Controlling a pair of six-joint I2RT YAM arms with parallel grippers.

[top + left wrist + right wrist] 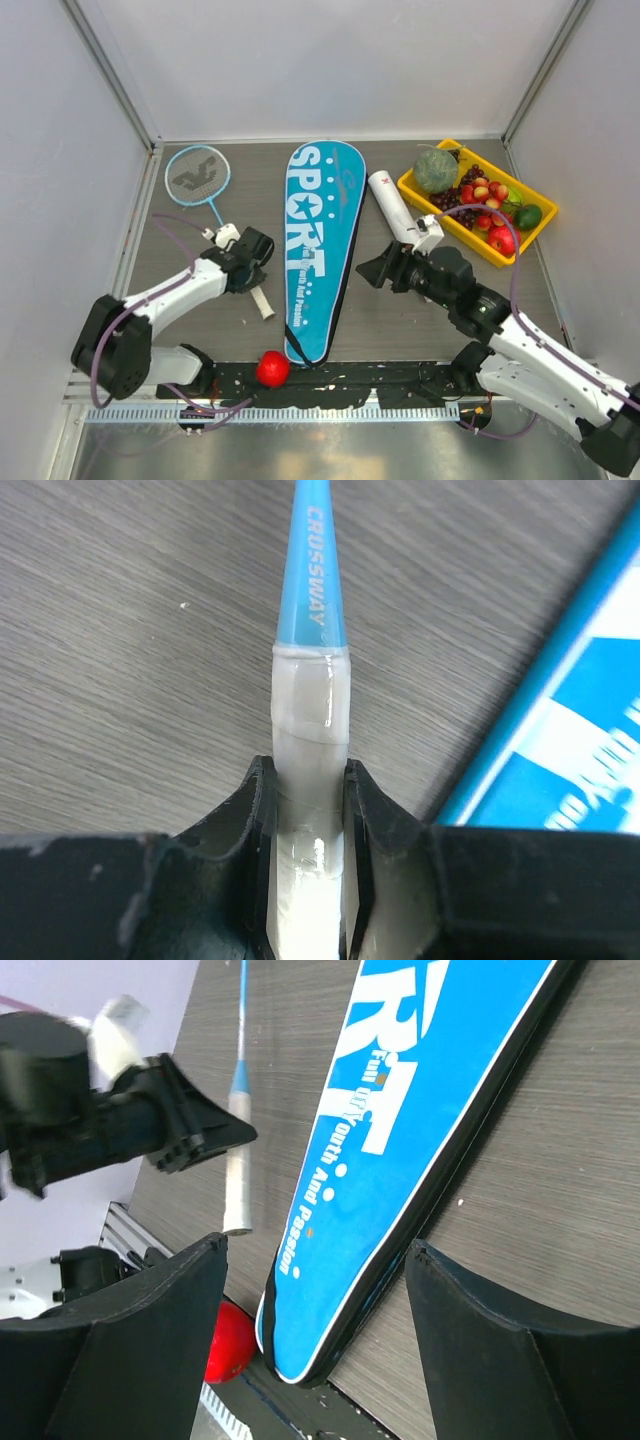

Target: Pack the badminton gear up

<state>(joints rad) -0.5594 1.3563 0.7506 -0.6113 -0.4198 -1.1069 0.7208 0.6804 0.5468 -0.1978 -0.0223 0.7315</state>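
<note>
Left gripper [310, 770] pinched the racket [312, 580] by its white handle; right gripper [318, 1243], jaws spread, hovered just right of the racket cover [318, 230].

open counter [365, 322] strip right of the racket cover [318, 240], tube [392, 205] and fruit tray [408, 188] farther right, racket [197, 172] left of it, red ball [271, 369] by its near end

- Grey wood-grain table [400, 330] lies beneath the left claw [310, 780] and right claw [315, 1260].
- A plain pale back wall [330, 60] stands well beyond both claws.
- Matching side walls [50, 150] stand outboard of each claw.
- Metal corner posts [110, 70] join the walls.
- The light is soft and even.
</note>
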